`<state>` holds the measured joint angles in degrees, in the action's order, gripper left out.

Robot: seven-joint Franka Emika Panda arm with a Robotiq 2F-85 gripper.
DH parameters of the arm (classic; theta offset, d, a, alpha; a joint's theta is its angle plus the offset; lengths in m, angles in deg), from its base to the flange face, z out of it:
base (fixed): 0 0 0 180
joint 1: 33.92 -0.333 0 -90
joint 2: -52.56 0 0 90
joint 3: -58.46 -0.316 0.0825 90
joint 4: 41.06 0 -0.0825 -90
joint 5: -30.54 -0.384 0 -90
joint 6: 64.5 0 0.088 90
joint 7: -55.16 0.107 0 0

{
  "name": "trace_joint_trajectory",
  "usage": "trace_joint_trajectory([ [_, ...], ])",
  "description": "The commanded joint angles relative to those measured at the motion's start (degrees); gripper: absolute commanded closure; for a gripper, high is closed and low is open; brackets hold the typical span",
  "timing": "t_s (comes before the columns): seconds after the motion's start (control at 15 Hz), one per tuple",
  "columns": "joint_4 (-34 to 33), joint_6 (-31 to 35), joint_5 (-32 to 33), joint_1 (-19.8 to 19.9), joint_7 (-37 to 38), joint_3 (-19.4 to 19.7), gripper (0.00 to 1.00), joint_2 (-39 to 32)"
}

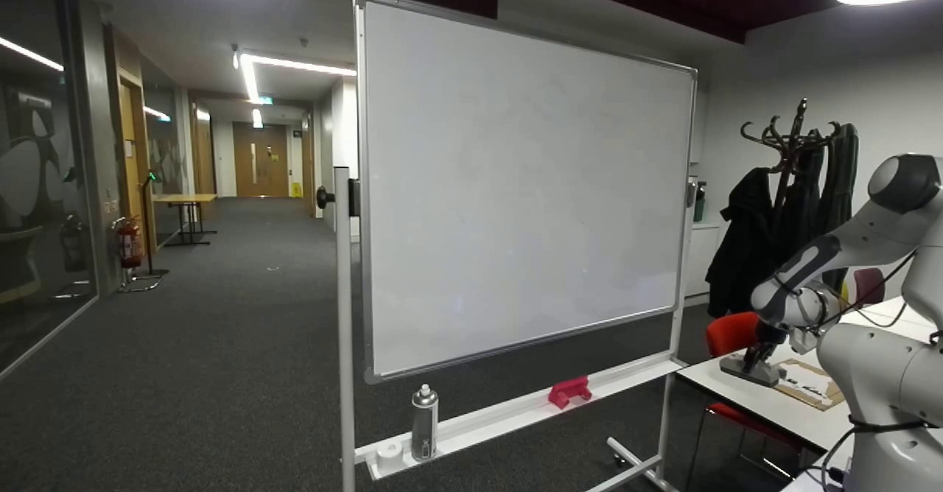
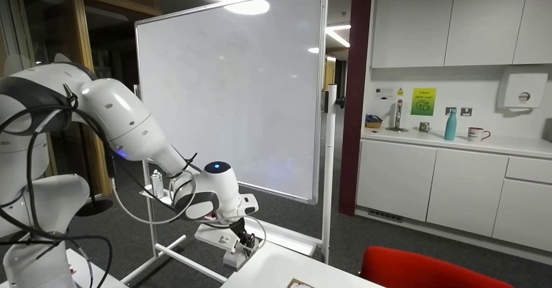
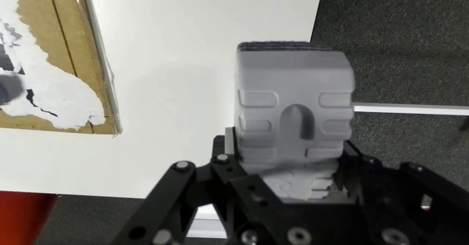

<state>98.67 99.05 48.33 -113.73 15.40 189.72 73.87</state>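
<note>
My gripper (image 3: 289, 146) is shut on a grey block-shaped eraser (image 3: 295, 76), one finger against each of its sides. A dark felt-like layer (image 3: 282, 46) shows along the eraser's far edge in the wrist view. Part of the eraser overlaps the white table (image 3: 176, 28) there, part the dark carpet. In an exterior view the eraser (image 1: 744, 372) hangs below the gripper (image 1: 759, 352), close to the table's corner. It also shows in an exterior view as a pale block (image 2: 234, 260) beside the table edge. It is held clear above the table.
A large whiteboard (image 1: 530, 183) on a wheeled stand is near the table. Its ledge (image 1: 501, 426) bears a spray can (image 1: 424, 426), a white roll (image 1: 389, 454) and a pink-red holder (image 1: 570, 391). Torn cardboard (image 3: 84, 54) lies on the table. A red chair (image 2: 414, 266) stands beside it.
</note>
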Motion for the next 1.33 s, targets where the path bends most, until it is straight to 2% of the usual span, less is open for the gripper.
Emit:
trace_joint_trajectory([
  [0.0,-1.0,3.2,0.7,-2.3,2.3,2.2,0.65,1.5],
  [0.53,-3.2,4.0,1.0,-5.2,2.5,6.8,0.65,4.3],
  [1.27,-9.2,3.9,2.0,-16.4,5.8,15.2,0.65,7.6],
])
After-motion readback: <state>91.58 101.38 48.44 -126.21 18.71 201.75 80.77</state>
